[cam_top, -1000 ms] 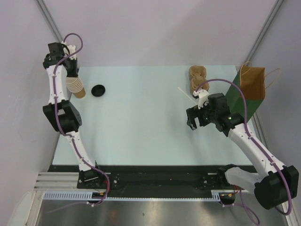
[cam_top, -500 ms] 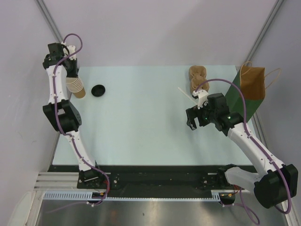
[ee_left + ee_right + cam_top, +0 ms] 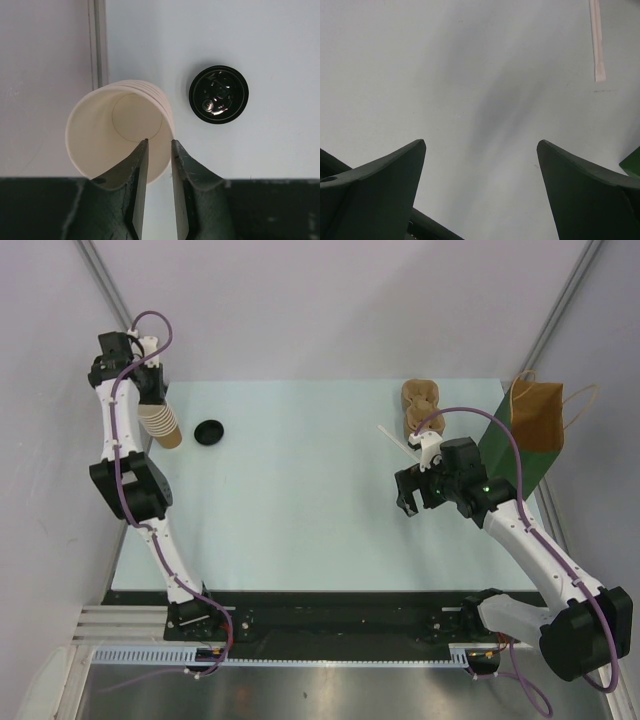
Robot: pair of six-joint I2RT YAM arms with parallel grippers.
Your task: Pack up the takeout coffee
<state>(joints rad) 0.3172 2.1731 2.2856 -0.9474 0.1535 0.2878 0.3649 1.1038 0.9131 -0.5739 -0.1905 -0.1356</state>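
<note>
The takeout coffee as a lidded cup is not in view. A stack of lidless paper cups (image 3: 163,424) (image 3: 117,131) stands at the table's far left. A round black lid (image 3: 209,432) (image 3: 218,94) lies just to its right. My left gripper (image 3: 151,392) (image 3: 158,143) hangs over the stack. Its jaws stand a narrow gap apart, one inside the top cup's rim and one outside, with no pinch on the wall. My right gripper (image 3: 408,502) (image 3: 481,142) hovers wide open over bare table at centre right, holding nothing.
A brown paper bag (image 3: 535,420) with a green side and string handles stands at the far right edge. A brown moulded-pulp cup carrier (image 3: 420,400) lies at the back right. A wrapped straw (image 3: 394,437) (image 3: 596,40) lies beside it, just beyond my right gripper.
My left wrist has stayed over the cup stack. The right arm and the objects have not moved.
</note>
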